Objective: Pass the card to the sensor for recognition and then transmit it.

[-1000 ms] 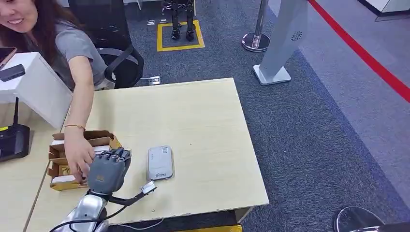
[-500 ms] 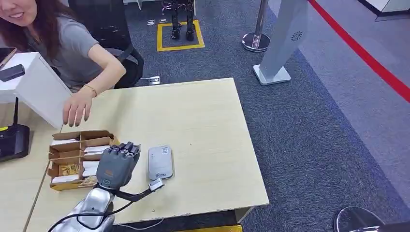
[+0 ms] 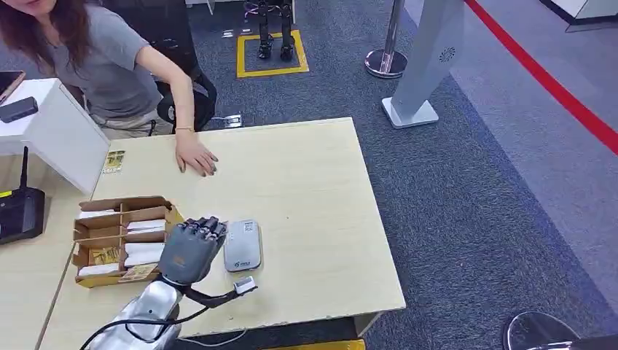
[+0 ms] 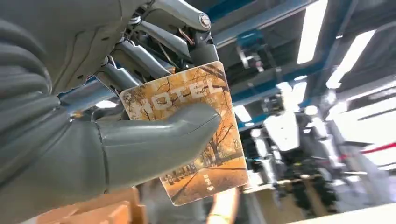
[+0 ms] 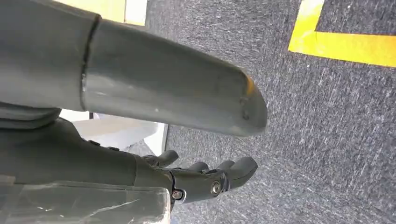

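Beside the flat grey rectangular sensor (image 3: 242, 246), the left hand (image 3: 191, 249), now nearer, pinches an orange hotel card (image 4: 196, 135); the person's hand (image 3: 195, 158) has withdrawn across the table. The right hand (image 5: 205, 179) hangs with fingers apart, holding nothing.

From the head view we see even, bright indoor light; the pale desk (image 3: 306, 189) carries only soft, faint shadows, and the picture is sharp across the carpet. In the left wrist view we look up at long ceiling lights (image 4: 310, 30) that glare white and bloom, while the background behind the card (image 4: 196, 135) is smeared and out of focus. In the right wrist view the near thumb (image 5: 163, 88) is soft, with a dull sheen.
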`<action>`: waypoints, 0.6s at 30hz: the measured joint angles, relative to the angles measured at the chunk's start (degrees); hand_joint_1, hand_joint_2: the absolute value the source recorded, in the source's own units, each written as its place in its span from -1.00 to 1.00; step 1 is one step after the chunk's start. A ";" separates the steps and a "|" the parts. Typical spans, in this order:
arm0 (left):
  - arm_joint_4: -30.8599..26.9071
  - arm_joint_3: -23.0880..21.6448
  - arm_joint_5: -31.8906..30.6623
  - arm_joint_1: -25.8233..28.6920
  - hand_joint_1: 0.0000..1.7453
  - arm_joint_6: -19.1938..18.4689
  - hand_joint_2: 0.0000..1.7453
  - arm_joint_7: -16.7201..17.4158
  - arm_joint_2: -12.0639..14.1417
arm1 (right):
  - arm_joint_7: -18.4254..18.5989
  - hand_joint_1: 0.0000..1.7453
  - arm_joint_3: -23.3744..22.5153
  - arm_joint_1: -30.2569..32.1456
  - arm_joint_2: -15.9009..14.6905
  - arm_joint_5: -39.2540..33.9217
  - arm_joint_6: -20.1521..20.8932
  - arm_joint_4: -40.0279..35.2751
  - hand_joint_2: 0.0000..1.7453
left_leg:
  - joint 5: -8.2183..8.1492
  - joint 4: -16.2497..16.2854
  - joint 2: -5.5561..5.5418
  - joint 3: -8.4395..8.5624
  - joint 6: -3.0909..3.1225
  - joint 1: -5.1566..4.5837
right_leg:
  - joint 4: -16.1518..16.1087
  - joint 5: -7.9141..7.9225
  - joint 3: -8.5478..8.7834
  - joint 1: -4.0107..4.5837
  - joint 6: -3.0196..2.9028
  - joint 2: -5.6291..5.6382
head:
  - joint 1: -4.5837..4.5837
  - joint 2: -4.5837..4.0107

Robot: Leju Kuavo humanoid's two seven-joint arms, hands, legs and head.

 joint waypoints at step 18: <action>5.02 1.22 -0.57 -0.85 1.00 0.00 1.00 -1.90 -2.73 | 0.17 -1.00 1.51 -0.85 0.00 0.00 0.44 0.05 -1.00 | 0.00 0.00 0.00 0.00 0.00 0.00 | 0.00 0.00 -0.01 -0.01 0.00 0.00 | 0.00 0.00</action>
